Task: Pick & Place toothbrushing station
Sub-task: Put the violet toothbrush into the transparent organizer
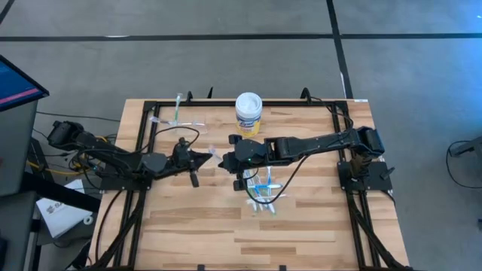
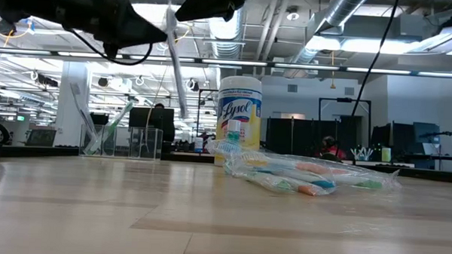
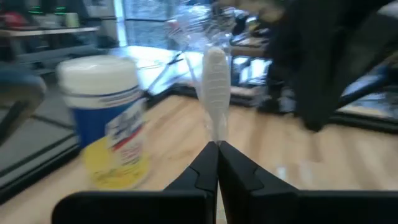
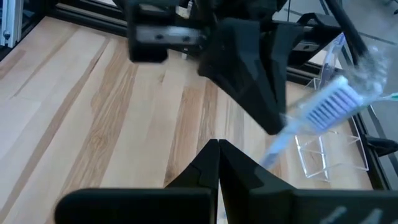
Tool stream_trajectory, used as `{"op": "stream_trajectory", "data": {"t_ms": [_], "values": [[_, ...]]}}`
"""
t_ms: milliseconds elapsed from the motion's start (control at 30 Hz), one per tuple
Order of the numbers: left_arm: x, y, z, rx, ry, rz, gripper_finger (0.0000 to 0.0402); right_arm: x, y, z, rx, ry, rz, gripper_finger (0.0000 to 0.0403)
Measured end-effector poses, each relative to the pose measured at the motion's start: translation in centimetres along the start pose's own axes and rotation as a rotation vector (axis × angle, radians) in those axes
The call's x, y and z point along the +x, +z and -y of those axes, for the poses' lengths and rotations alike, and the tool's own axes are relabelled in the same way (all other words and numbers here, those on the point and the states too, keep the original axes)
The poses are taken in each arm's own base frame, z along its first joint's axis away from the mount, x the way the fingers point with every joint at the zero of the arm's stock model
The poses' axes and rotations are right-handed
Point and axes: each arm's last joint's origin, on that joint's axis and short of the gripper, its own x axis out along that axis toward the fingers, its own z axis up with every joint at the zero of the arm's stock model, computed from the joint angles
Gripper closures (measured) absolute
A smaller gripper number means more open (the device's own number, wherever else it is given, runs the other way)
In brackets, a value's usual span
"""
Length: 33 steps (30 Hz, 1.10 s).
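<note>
A white toothbrush (image 2: 176, 65) with blue-and-white bristles (image 4: 333, 102) hangs above the table's middle. A scrap of clear wrapper (image 4: 370, 68) clings to its head. My left gripper (image 1: 205, 156) comes from the left and is shut on it. My right gripper (image 1: 228, 160) faces it from the right, shut (image 4: 217, 144), with nothing visible between its fingertips; whether it touches the brush I cannot tell. A clear bag of toothbrushes (image 1: 262, 192) lies flat on the table. A clear cup (image 2: 120, 142) holding two brushes stands at the far left. My left gripper pinches the toothbrush's handle a little below the bristle head (image 4: 287, 127) between its two fingers. They reach in level from the table's left. From the fingertips (image 3: 211, 155) the broad white part (image 3: 216, 81) stands up. The brush hangs slanted, clear of the table.
A white-lidded, yellow-labelled round tub (image 1: 248, 113) stands at the far middle, just behind both grippers. A black frame (image 1: 151, 113) borders the table's left, far and right sides. Bare wood (image 1: 196, 226) spreads toward the near edge.
</note>
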Motion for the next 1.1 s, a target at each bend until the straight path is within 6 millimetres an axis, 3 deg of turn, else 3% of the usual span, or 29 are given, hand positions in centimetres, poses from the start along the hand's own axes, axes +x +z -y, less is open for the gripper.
{"op": "stream_trajectory", "data": {"t_ms": [433,733,1100], "values": [[-1.1,1.6,-3.8,-0.027,0.311,0.030,0.0401,0.2,0.1,-1.1,0.005,0.068,0.012,0.0403],[-0.2,1.8,-7.1,-0.035,0.518,0.016,0.0401,0.7,-0.2,-1.4,0.003,0.075,-0.006,0.0403],[0.7,2.8,-10.4,-0.037,0.597,-0.086,0.0401,0.7,-0.2,-1.4,0.008,0.074,-0.004,0.0403]]}}
